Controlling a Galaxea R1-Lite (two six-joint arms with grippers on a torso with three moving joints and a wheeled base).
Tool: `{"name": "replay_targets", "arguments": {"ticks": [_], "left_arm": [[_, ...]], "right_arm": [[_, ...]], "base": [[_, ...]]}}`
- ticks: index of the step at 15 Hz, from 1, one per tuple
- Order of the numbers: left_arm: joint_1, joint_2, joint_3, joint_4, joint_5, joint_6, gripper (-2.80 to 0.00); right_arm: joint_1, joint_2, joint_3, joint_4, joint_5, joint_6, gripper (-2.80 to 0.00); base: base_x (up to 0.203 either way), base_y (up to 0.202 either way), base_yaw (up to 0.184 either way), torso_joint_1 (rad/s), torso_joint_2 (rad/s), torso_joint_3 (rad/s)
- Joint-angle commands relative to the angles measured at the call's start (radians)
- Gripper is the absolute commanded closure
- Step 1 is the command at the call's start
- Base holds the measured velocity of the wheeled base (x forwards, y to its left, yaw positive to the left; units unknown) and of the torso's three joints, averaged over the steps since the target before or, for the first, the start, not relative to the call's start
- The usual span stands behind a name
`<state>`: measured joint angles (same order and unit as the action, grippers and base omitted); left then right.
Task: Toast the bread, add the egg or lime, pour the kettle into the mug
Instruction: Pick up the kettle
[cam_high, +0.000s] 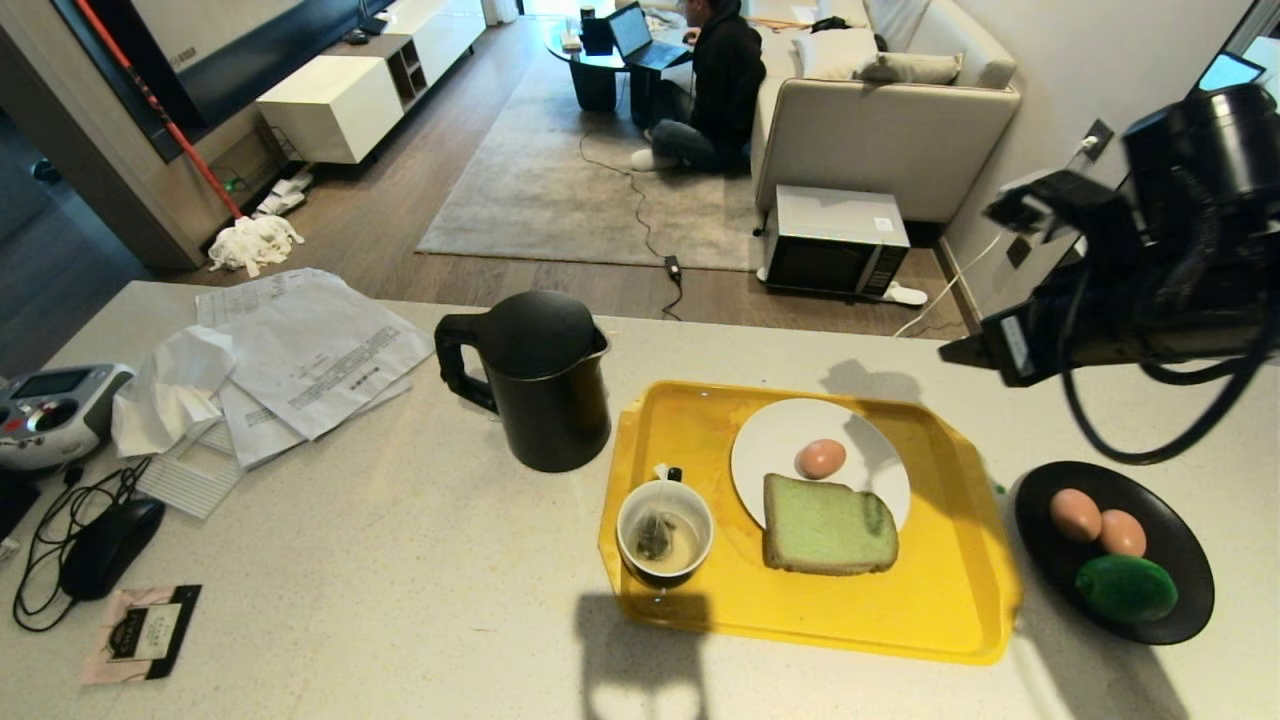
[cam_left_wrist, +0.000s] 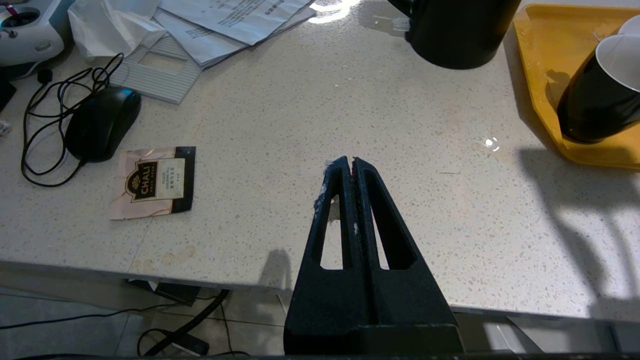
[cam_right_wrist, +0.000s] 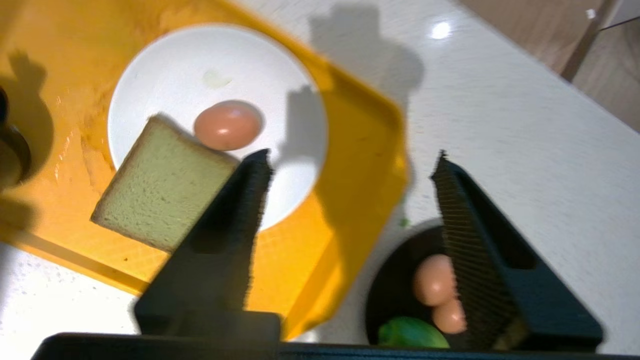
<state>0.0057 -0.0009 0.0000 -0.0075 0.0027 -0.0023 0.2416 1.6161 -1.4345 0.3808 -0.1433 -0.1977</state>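
The black kettle stands on the counter left of the yellow tray. On the tray sit the mug, with a tea bag inside, and a white plate. The plate holds one egg and the green bread. A black dish to the right holds two more eggs and the lime. My right gripper hangs open and empty high above the tray's right edge and the dish. My left gripper is shut and empty, high over the counter's front edge.
Papers, a tissue, a handheld controller, a wired mouse and a tea sachet lie on the counter's left side. Beyond the counter are a microwave on the floor, a sofa and a seated person.
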Motion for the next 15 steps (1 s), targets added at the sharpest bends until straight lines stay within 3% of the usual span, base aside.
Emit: {"name": "replay_targets", "arguments": {"ticks": [1,5,7,10,15], "left_arm": [[0.000,-0.001,0.000,0.000,0.000,-0.001,0.00],[0.000,0.000,0.000,0.000,0.000,-0.001,0.00],[0.000,-0.001,0.000,0.000,0.000,-0.001,0.00],[0.000,-0.001,0.000,0.000,0.000,-0.001,0.00],[0.000,0.001,0.000,0.000,0.000,-0.001,0.00]], "right_arm": [[-0.122,-0.206,0.044,0.002,0.073,0.011,0.00],[-0.325,-0.452,0.140,-0.003,0.266,0.065,0.00],[-0.356,-0.580,0.211,-0.015,0.296,0.117,0.00],[-0.369,-0.767,0.372,-0.116,0.279,0.189,0.00],[-0.372,-1.085,0.655,-0.272,0.182,0.210,0.00]], "base": [[0.000,0.000,0.000,0.000,0.00,0.000],[0.000,0.000,0.000,0.000,0.00,0.000],[0.000,0.000,0.000,0.000,0.00,0.000],[0.000,0.000,0.000,0.000,0.00,0.000],[0.000,0.000,0.000,0.000,0.00,0.000]]}}
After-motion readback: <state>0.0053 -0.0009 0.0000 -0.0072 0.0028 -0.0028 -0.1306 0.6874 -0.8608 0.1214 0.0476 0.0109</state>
